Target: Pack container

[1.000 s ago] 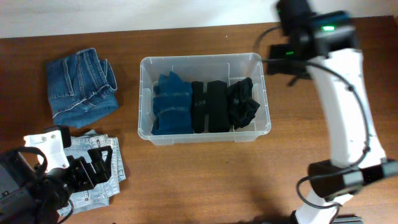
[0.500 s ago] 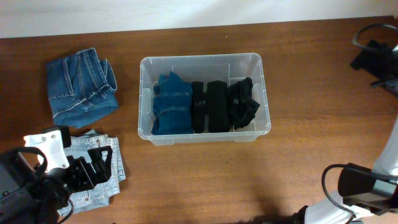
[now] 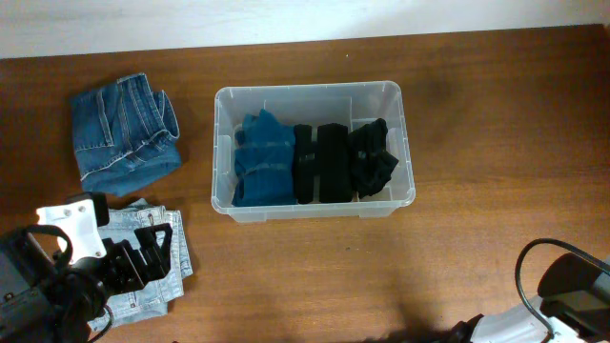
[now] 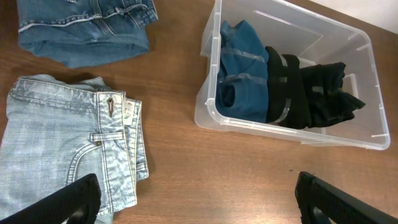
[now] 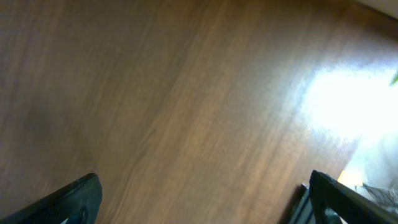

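The clear plastic container [image 3: 310, 90] stands mid-table and holds a blue folded garment [image 3: 262, 157] and two black garments [image 3: 321, 162]. It also shows in the left wrist view [image 4: 206, 115]. My left gripper [image 3: 155, 253] is open and empty at the near left, hovering over folded light-blue jeans [image 3: 143, 276], which also show in the left wrist view [image 4: 62, 143]. In that view the left gripper [image 4: 199, 202] has its jaws wide apart. My right gripper [image 5: 202, 199] is open and empty over bare wood, and it is out of the overhead view.
Folded dark-blue jeans [image 3: 124, 133] lie at the far left, also in the left wrist view [image 4: 87, 25]. The right arm's base [image 3: 572, 295] is at the near right corner. A pale wall edge runs along the table's far side.
My right arm has swung away from the container's far right corner and left the overhead view; only its base shows. The left arm and clothes have not moved.
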Robot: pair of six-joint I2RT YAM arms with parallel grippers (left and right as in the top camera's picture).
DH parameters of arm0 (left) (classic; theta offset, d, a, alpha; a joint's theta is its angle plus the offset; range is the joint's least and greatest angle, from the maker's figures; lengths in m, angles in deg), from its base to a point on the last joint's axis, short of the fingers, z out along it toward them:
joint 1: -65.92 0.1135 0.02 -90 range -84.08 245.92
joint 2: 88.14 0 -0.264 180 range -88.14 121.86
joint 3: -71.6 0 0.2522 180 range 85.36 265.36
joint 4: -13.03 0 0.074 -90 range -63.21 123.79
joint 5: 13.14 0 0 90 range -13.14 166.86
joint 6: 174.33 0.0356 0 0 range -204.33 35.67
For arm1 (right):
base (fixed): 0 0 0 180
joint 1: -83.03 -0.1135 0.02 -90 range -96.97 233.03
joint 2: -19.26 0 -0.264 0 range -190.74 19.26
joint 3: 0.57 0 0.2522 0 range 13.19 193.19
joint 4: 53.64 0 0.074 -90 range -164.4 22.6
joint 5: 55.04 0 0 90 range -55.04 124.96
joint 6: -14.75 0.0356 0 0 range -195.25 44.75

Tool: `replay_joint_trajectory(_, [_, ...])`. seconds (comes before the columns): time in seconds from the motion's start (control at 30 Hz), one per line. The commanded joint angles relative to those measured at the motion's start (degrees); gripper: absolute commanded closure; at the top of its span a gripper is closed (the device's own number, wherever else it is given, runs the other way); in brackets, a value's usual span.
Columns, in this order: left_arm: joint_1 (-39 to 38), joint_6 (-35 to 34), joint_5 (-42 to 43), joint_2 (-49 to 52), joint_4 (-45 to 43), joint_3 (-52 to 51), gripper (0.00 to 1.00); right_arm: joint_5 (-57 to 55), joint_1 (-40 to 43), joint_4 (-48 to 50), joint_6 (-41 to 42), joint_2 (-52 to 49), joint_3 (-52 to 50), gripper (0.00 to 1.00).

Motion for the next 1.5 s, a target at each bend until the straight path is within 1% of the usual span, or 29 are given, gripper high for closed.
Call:
replay_joint_trajectory(0.0, [0.0, 0.7, 0.0, 0.0, -0.1, 0.1, 0.0, -1.4, 1.2, -0.4, -1.1, 1.0, -0.2, 0.01])
replay_joint_trajectory(0.17, [0.0, 0.7, 0.0, 0.0, -0.1, 0.1, 0.01, -1.6, 1.2, -0.3, -9.8, 1.0, -0.2, 0.02])
replay_joint_trajectory(0.33, [0.0, 0.7, 0.0, 0.0, -0.1, 0.1, 0.01, -4.3, 1.2, -0.3, -12.8, 1.0, -0.2, 0.01])
replay_joint_trajectory(1.47, [0.0, 0.7, 0.0, 0.0, -0.1, 0.1, 0.01, -4.4, 1.1, -0.3, -12.8, 1.0, -0.2, 0.02])
